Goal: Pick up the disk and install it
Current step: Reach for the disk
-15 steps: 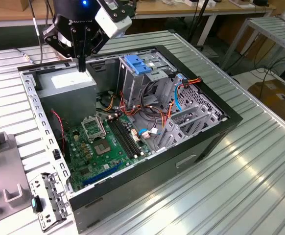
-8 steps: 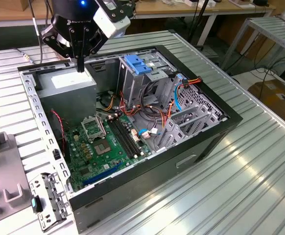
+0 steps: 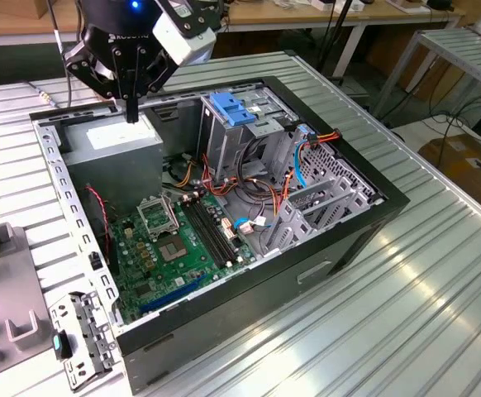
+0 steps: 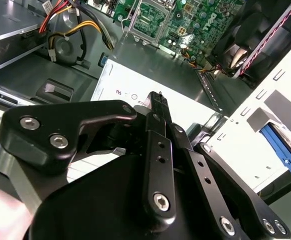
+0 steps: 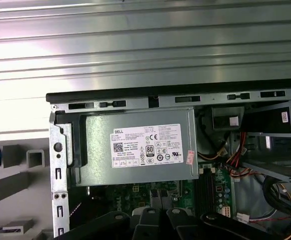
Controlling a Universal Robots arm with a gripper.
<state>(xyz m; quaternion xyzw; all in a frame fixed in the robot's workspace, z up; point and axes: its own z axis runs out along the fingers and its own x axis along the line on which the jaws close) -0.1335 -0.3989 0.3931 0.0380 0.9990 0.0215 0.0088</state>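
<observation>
Exterior view: gripper [image 3: 130,116], narrow and empty, above the power supply [image 3: 112,142]; the disk, likely stiff yet fragile, wants edge holds

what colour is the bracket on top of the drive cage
Bright blue bracket, best in the exterior view.

Black metal two-finger pincer [image 3: 130,112] hangs below the wrist, pointing straight down; fingers [image 4: 158,131] apparently pressed together and empty, side linkages splayed outward.
</observation>
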